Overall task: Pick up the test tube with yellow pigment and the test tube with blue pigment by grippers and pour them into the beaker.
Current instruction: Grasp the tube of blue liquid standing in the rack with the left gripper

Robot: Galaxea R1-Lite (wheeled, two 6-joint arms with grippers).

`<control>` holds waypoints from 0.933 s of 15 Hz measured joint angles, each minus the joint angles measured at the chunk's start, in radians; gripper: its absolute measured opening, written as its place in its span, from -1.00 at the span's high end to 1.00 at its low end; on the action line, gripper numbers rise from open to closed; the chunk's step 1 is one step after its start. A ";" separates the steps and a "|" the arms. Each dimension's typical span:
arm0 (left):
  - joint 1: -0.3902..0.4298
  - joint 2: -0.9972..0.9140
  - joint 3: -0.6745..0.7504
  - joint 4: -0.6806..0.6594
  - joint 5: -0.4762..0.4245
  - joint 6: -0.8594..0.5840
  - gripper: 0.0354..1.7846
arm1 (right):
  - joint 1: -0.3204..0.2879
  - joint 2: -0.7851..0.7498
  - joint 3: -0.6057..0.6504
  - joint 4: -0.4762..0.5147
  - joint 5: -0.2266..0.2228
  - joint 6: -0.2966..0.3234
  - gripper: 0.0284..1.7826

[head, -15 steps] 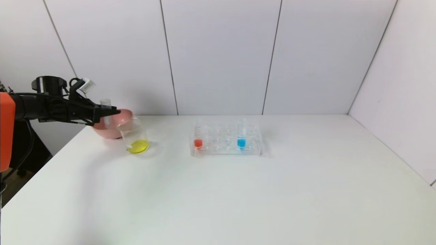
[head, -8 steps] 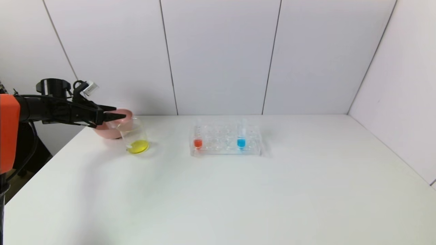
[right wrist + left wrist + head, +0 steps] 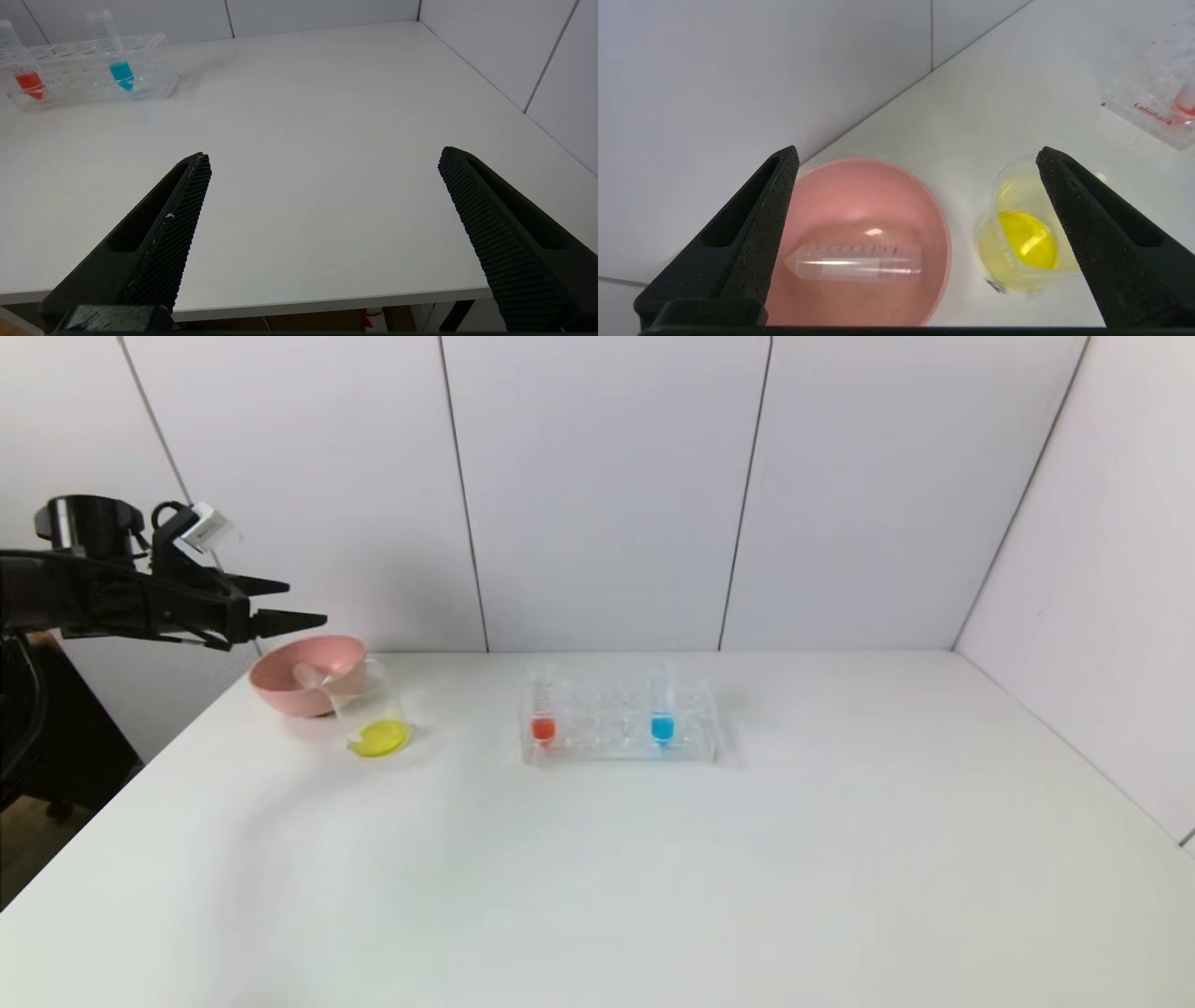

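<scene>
The emptied clear graduated test tube (image 3: 854, 262) lies on its side in a pink bowl. Beside it, the clear glass beaker (image 3: 372, 714) holds yellow liquid. The clear blue-tipped test tube (image 3: 662, 703) stands upright in its rack.

Head view high; wrist views low

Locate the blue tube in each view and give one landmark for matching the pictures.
Head view: blue tube upright in the rack, toward its right end.
Left wrist view: not in it; only a corner of the rack with the red tube shows.
Right wrist view: blue tube upright in the rack, far beyond the open right end effector.
Shared landmark: the red tube, in the same rack.
</scene>
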 joint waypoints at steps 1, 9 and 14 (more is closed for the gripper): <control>-0.011 -0.048 0.036 0.000 -0.001 -0.001 -0.99 | 0.000 0.000 0.000 0.000 0.000 0.000 -0.99; -0.206 -0.510 0.394 -0.015 0.017 -0.319 -0.99 | 0.000 0.000 0.000 0.000 0.000 0.000 -0.99; -0.430 -0.676 0.466 -0.126 0.242 -0.786 -0.99 | 0.000 0.000 0.000 0.000 0.000 0.000 -0.99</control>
